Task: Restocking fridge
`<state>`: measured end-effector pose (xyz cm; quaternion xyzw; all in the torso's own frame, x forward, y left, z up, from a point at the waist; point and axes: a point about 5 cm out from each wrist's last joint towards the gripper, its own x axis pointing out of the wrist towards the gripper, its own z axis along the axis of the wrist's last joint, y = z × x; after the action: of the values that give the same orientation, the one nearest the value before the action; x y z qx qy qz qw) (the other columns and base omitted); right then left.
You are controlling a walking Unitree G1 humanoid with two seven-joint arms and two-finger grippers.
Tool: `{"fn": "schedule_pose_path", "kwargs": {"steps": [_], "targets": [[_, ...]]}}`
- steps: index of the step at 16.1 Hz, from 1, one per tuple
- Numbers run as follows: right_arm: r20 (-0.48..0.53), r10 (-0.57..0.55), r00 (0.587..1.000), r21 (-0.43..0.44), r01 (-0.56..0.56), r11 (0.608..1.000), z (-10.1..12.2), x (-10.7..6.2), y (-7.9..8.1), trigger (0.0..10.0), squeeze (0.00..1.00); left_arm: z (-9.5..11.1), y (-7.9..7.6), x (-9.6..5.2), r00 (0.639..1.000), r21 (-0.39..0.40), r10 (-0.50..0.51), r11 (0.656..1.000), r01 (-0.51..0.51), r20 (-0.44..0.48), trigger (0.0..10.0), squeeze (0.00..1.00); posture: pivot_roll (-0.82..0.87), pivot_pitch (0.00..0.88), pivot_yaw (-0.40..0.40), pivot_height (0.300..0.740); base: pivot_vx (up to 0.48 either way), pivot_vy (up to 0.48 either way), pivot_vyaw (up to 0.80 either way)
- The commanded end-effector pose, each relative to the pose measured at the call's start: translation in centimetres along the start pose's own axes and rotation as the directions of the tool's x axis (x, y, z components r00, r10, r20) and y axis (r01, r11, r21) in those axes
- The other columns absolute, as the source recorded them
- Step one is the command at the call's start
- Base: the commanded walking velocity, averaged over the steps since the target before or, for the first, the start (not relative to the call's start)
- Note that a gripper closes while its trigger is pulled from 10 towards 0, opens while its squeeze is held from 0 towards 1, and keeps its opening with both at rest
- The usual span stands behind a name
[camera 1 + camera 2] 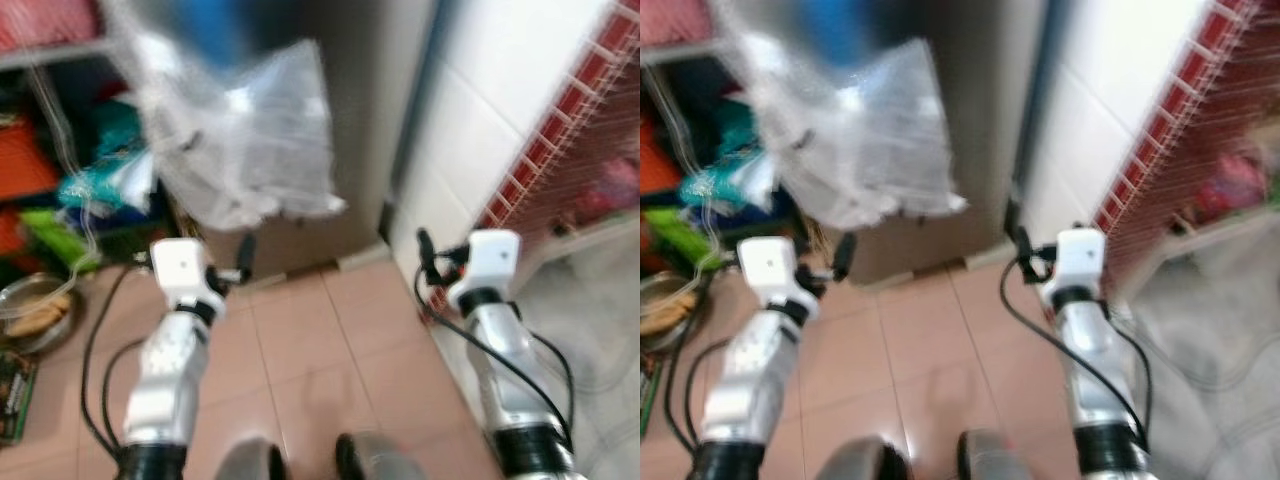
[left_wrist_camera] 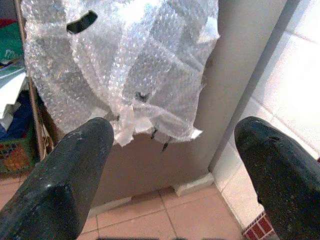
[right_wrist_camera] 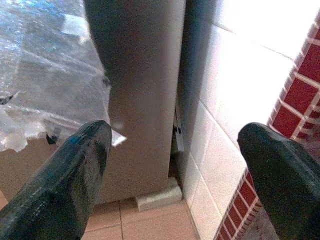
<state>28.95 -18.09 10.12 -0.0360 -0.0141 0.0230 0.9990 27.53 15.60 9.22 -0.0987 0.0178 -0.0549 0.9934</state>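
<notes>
A tall grey fridge (image 1: 365,120) stands straight ahead, its side panel facing me. A sheet of clear bubble wrap (image 1: 245,150) hangs over the upper left of that panel. My left gripper (image 2: 175,175) is open and empty, held low in front of the bubble wrap and short of the grey panel. My right gripper (image 3: 175,175) is also open and empty, aimed at the narrow gap between the fridge's right edge and the white tiled wall (image 3: 235,100). Both arms reach forward over the tiled floor (image 1: 320,350). The head views are blurred.
Shelves with colourful packages (image 1: 60,190) stand at the left, with a metal bowl (image 1: 35,315) on the floor below them. A red brick wall with pale grout lines runs along the right. My feet (image 1: 300,462) rest on pink floor tiles.
</notes>
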Motion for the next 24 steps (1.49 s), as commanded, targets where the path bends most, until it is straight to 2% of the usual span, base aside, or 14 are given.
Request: {"fn": "schedule_pose_path", "kwargs": {"steps": [1,7,14,17,22,24], "targets": [[-0.004,-0.008,1.000,-0.009,0.008,1.000,0.0,0.0,-0.4,10.0,0.00,0.0,0.0,0.0,1.000,-0.016,0.005,1.000,-0.005,-0.009,10.0,0.00,-0.03,0.091,0.042,0.740,0.000,0.000,-0.80],[-0.002,-0.002,1.000,-0.010,0.002,1.000,0.1,0.2,-0.3,10.0,0.00,0.0,0.0,0.1,1.000,-0.019,-0.003,1.000,0.003,-0.008,10.0,0.00,-0.03,0.085,0.038,0.740,0.000,0.186,-0.80],[0.001,0.001,1.000,-0.011,-0.001,1.000,0.2,0.5,-0.3,10.0,0.00,0.1,-0.1,0.4,1.000,-0.018,-0.005,1.000,0.005,-0.007,10.0,0.00,-0.03,0.085,0.035,0.740,0.000,0.000,-0.80],[0.026,-0.005,1.000,-0.016,0.006,1.000,1.1,0.9,-0.6,10.0,0.00,1.4,-0.2,1.1,0.999,0.022,-0.027,0.999,0.026,0.021,10.0,0.00,-0.01,0.148,0.027,0.740,0.000,0.000,-0.80],[0.019,0.004,1.000,-0.025,-0.004,1.000,0.9,0.2,-0.6,10.0,0.00,1.2,0.8,0.9,1.000,0.022,0.012,1.000,-0.013,0.019,10.0,0.00,-0.02,0.158,0.020,0.740,0.000,0.000,-0.80],[0.035,0.013,0.999,-0.023,-0.012,1.000,1.4,0.1,0.0,10.0,0.00,2.2,1.5,2.0,0.999,0.040,0.006,0.999,-0.007,0.032,10.0,0.00,-0.03,0.167,0.024,0.740,0.000,0.000,-0.80]]}}
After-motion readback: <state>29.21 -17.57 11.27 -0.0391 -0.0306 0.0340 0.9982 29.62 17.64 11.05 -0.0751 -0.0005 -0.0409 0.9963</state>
